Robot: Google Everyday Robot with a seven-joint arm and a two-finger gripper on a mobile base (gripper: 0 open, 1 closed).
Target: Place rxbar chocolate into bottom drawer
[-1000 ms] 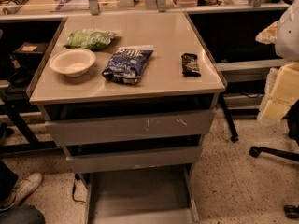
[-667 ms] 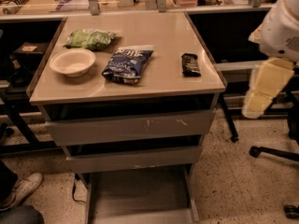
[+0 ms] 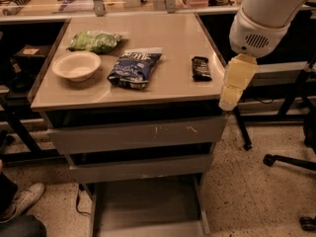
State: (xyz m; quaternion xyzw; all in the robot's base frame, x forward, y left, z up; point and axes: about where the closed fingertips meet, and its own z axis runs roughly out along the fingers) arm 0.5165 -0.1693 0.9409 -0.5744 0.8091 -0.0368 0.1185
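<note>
Camera view of a grey three-drawer metal cabinet with a flat beige top (image 3: pixel 163 90), seen from the front and above. At far left, on the speckled floor, a white shoe (image 3: pixel 20 220) shows at the lower corner. On the left part of the top stands a round white bowl (image 3: pixel 76 65), upright, with a crumpled green snack bag (image 3: pixel 94 41) just behind it. Near the centre lies a blue-and-white chip bag (image 3: pixel 134 68), flat, its near end pointing towards the front edge. Right of it, apart from it and close to the right edge of the top, lies the small flat rxbar chocolate in its dark brown-black wrapper (image 3: pixel 200 68), long axis running front to back.

Below the top, two grey drawers with flat front panels (image 3: pixel 138 136) are pushed in. Beneath them the bottom drawer (image 3: pixel 148 206), a wide shallow grey tray with thin side rails, is pulled out, its floor exposed.

At right, the white robot arm (image 3: pixel 264 19) comes in from the upper corner. Its cream-coloured gripper (image 3: pixel 228 101) hangs pointing downward just off the right front corner of the top, beside the bar and not touching it. Whether the gripper is open or closed cannot be told; it holds nothing visible
</note>
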